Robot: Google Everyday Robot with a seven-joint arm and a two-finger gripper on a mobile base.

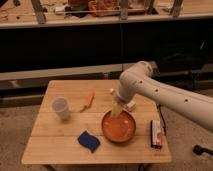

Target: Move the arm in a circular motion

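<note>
So the arm [165, 92] comes in from the right edge, where it's cut off, and bends down over the orange bowl [119, 126] on the wooden table [50, 142]. The gripper [117, 109] hangs well above the bowl, mostly a pale blur. Left of the bowl: a blue sponge [88, 140], a carrot [89, 100] and a white cup [61, 108]. Right of it, a white and black boxy object [155, 134] I can't identify.

White arm [165, 92], orange bowl [119, 126], blue sponge [88, 140], pale wooden table [55, 150].
</note>
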